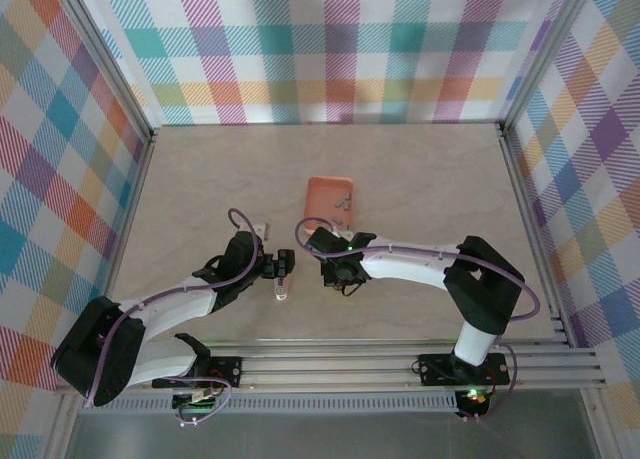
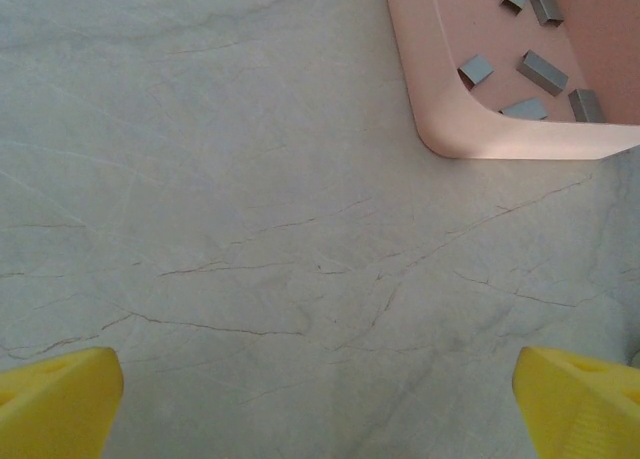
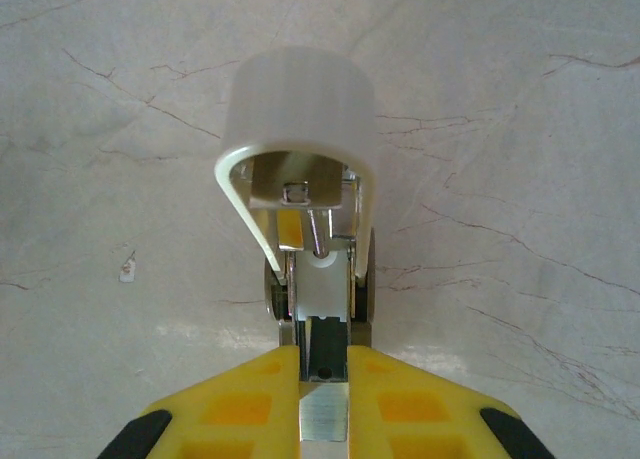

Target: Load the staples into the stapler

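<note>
Stapler (image 3: 300,109): clamped at one end between the yellow fingers (image 3: 240,404) of the right gripper (image 3: 323,364); pale cover swung up, metal inner parts exposed, marbled table (image 3: 520,129) behind it.
Right gripper: clenched on the stapler, near the tray's front edge.
Left gripper (image 2: 320,399): released, fingers spread wide over bare table.
Staples (image 2: 542,71): loose grey strips lying inside the tray.
Tray (image 2: 440,89): salmon-orange, beyond both grippers at mid-table.

Worktop (image 2: 250,229): smooth matt stone-look, fine veining. Tray (image 2: 440,89): smooth salmon plastic, slight sheen. Staples (image 2: 542,71): grey metal, dull sheen. Stapler (image 3: 300,109): glossy pale plastic cover; bright metal inside.
</note>
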Controlling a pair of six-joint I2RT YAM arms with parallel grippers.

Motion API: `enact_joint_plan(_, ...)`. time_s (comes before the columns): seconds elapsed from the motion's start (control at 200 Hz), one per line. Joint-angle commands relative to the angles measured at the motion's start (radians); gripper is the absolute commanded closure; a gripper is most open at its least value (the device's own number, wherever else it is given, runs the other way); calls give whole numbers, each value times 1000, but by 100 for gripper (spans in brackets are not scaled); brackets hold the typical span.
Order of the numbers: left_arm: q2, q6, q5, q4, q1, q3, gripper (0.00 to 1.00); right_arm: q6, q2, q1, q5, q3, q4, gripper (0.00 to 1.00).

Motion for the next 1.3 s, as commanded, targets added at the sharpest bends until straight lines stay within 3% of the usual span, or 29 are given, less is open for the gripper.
enact_joint_plan(0.0, 7, 7, -10, 30, 4, -13, 0, 25, 15, 7, -2, 26, 0, 86)
enact_joint_plan(1.295, 8, 15, -11, 30, 4, -12, 0, 35, 5, 8, 44, -5, 24, 86)
